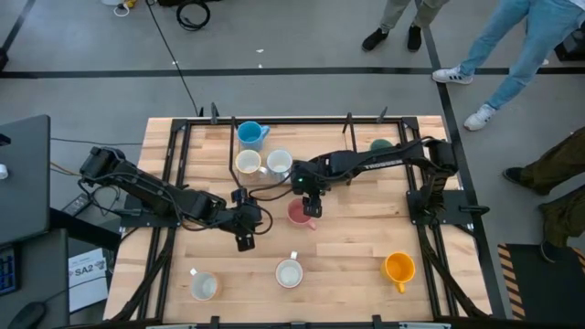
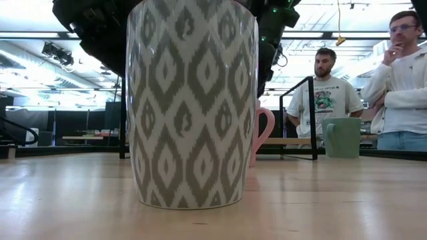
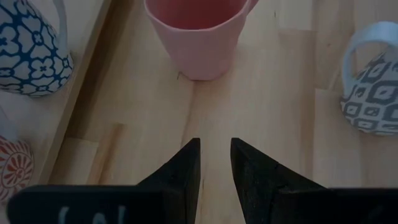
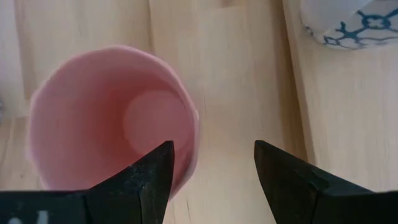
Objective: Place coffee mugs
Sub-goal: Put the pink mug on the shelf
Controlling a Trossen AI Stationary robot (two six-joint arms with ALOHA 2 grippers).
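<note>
- Your pale wood table [image 1: 183, 155] sits on grey floor, a black frame round it.
- Left gripper [image 1: 245, 239] hovers near the table's middle, jaws narrow, holding nothing.
- The pink mug [image 1: 297, 213] stands upright centrally; right gripper [image 1: 311, 208] hovers over its rim, jaws wide.
- An orange mug [image 1: 399, 268] stands right; people [image 2: 327, 87] wait beyond.

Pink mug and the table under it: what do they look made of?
Pink mug: probably glazed ceramic, given its thick rounded rim and smooth, softly shiny inside wall. Table: light wood, likely jointed planks with a satin seal; grain lines and board seams show, and the low view shows a faint sheen.
</note>
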